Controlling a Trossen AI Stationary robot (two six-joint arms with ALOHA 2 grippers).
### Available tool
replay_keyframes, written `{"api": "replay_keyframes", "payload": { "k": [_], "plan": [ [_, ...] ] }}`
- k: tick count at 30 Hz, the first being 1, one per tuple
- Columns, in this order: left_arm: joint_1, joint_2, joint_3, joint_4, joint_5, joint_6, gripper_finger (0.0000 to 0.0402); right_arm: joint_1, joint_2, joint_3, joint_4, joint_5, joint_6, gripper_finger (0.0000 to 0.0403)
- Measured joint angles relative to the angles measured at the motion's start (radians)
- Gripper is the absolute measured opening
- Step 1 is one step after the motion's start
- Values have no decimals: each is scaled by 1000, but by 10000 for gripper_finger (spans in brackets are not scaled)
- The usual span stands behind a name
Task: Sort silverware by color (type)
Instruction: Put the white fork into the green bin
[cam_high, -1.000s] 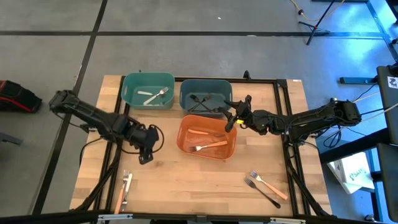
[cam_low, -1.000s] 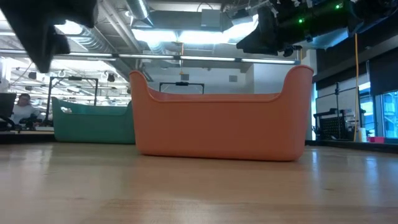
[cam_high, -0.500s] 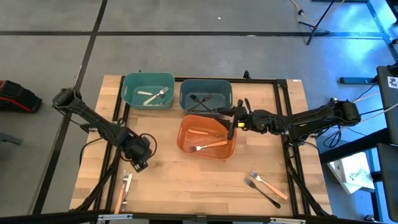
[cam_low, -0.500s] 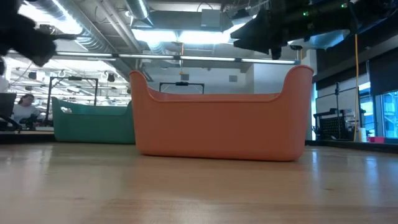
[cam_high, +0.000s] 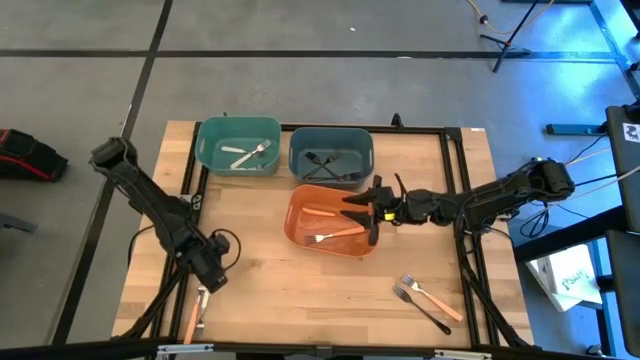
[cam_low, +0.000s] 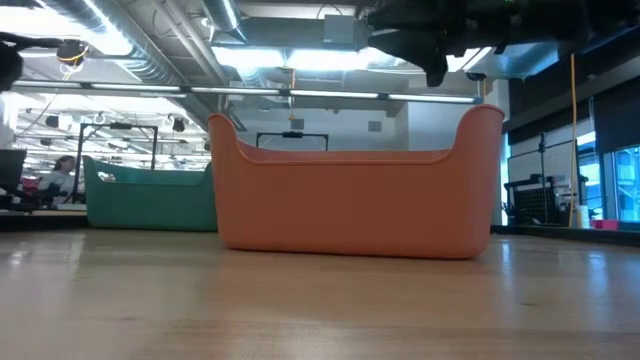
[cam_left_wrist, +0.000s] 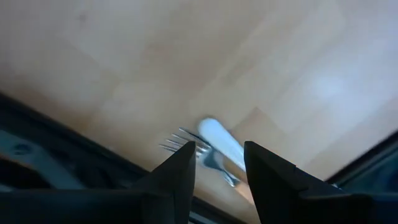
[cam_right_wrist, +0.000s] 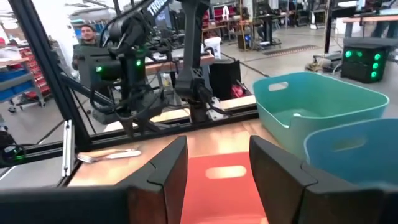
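I'm hovering my left gripper (cam_left_wrist: 216, 167), fingers apart, right over an orange-handled fork (cam_left_wrist: 211, 148) at the table's near left edge. It looks light, stiff and slick, so I'd pinch mid-handle. My right gripper (cam_high: 374, 210), also spread, is hanging over the orange bin (cam_high: 300, 228). No readable labels on the silverware.

Bright overhead ceiling strip lights, soft shadows, left wrist view blurred, blue glare at right edge
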Motion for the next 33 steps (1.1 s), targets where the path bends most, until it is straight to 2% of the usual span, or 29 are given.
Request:
{"api": "replay_keyframes", "payload": {
  "k": [6,12,16,21,33],
  "plan": [
    [-39,110,0,55,64,-10,131,3,0,0,0,21,-2,161],
    [-40,237,0,154,187,1,131,3,0,0,0,21,-2,161],
    [-39,282,0,242,227,11,131,3,0,0,0,21,-2,161],
    [-38,330,0,263,285,7,131,3,0,0,-1,22,-2,161],
    [3,407,2,282,313,112,131,3,0,0,-1,47,-4,161]
  ]
}}
